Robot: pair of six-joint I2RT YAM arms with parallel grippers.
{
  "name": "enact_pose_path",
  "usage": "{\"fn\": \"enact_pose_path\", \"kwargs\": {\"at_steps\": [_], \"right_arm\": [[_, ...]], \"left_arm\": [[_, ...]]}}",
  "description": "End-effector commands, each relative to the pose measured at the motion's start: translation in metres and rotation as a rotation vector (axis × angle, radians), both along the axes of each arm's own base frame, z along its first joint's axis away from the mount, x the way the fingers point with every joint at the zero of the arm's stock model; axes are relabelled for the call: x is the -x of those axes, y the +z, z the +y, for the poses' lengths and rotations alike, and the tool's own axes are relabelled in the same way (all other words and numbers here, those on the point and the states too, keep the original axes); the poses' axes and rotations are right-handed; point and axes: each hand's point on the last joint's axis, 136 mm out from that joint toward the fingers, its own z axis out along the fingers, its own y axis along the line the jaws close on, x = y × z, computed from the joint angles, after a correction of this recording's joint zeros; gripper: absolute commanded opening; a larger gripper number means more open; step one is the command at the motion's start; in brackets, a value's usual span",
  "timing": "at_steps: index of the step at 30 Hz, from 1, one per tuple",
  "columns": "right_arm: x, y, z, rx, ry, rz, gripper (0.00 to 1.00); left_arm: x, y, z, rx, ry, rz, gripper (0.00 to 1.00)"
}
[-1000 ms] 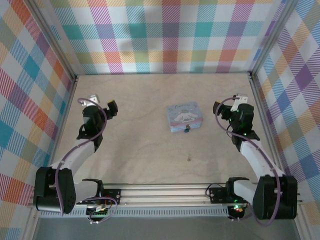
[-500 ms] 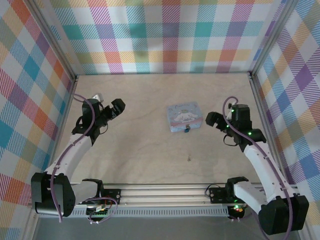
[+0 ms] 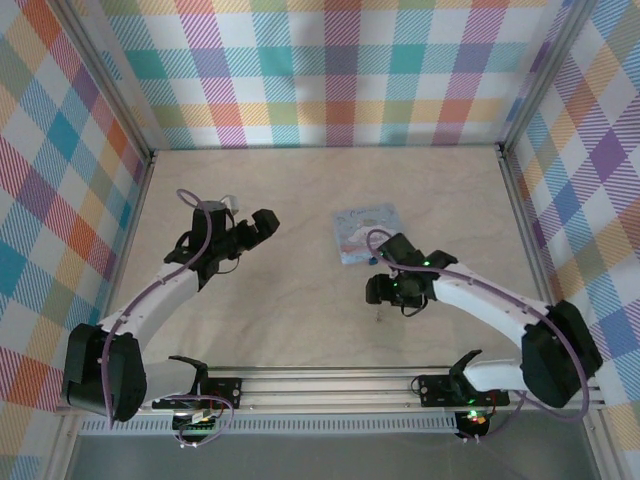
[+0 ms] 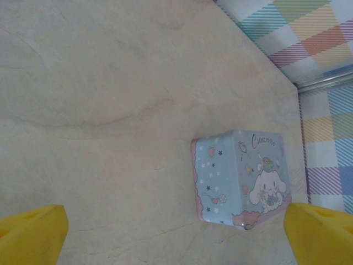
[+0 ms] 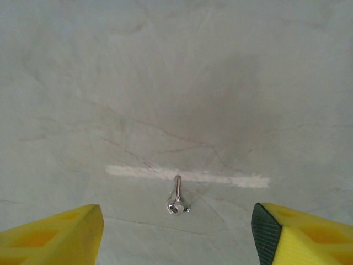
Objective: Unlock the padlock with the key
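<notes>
The key (image 5: 175, 200), a small silver one, lies flat on the table between the yellow fingertips of my right gripper (image 5: 176, 243), which hangs above it, open and holding nothing. From above, the key (image 3: 378, 318) is a speck just in front of the right gripper (image 3: 378, 291). The padlock (image 3: 372, 261) is a tiny dark spot at the near edge of the pale blue cartoon tin (image 3: 362, 230), close to the right arm. My left gripper (image 3: 262, 225) is open and empty, left of the tin (image 4: 242, 176).
A pale scuff line (image 5: 187, 176) marks the table just beyond the key. Checked walls close in the back and both sides. A metal rail (image 3: 330, 385) with the arm bases runs along the near edge.
The right arm has swung in from the right wall to hover over the key, its jaws narrowing a little. The left arm has reached rightward toward the tin.
</notes>
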Motion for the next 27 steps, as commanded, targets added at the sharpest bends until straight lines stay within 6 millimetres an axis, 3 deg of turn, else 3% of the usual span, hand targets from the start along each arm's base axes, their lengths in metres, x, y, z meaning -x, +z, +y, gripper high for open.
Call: {"fn": "enact_pose_path", "kwargs": {"at_steps": [1, 13, 27], "right_arm": [[0.011, -0.016, 0.001, 0.051, -0.005, 0.058, 0.66], [0.024, -0.047, 0.015, 0.118, 0.059, 0.153, 0.51], [0.028, -0.054, 0.018, 0.179, 0.09, 0.186, 0.35]], "left_arm": [[-0.005, 0.009, -0.005, 0.011, -0.007, -0.017, 1.0], [-0.007, 0.006, -0.005, 0.002, -0.006, -0.004, 1.0], [-0.008, 0.005, -0.005, -0.011, -0.006, 0.005, 1.0]]}}
